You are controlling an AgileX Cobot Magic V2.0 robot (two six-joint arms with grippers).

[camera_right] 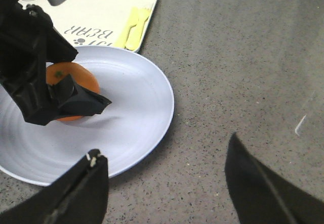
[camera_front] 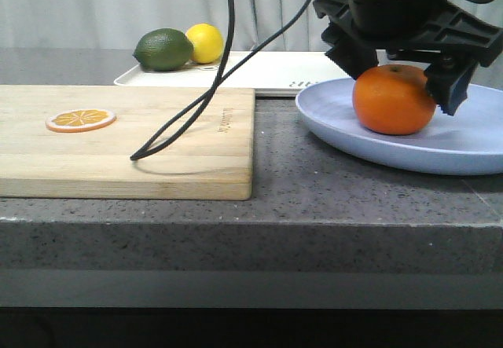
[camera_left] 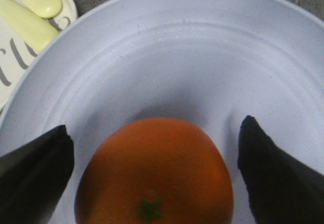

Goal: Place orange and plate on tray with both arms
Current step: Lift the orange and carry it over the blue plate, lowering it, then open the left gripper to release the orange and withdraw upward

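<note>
The orange (camera_front: 393,100) sits on the lavender-blue plate (camera_front: 377,142) at the right of the table. My left gripper (camera_front: 399,81) is lowered over the orange, open, with a finger on each side and gaps showing. The left wrist view shows the orange (camera_left: 157,173), stem up, between the fingers of my left gripper (camera_left: 154,128) on the plate (camera_left: 202,57). My right gripper (camera_right: 165,147) is open and empty over the table beside the plate's rim (camera_right: 152,77). The cream tray (camera_front: 275,69) lies just behind the plate, and also shows in the right wrist view (camera_right: 101,6).
A wooden cutting board (camera_front: 126,140) with an orange slice (camera_front: 80,119) lies at the left. An avocado (camera_front: 163,49) and a lemon (camera_front: 206,42) sit at the tray's left end. A black cable (camera_front: 212,89) hangs down onto the board.
</note>
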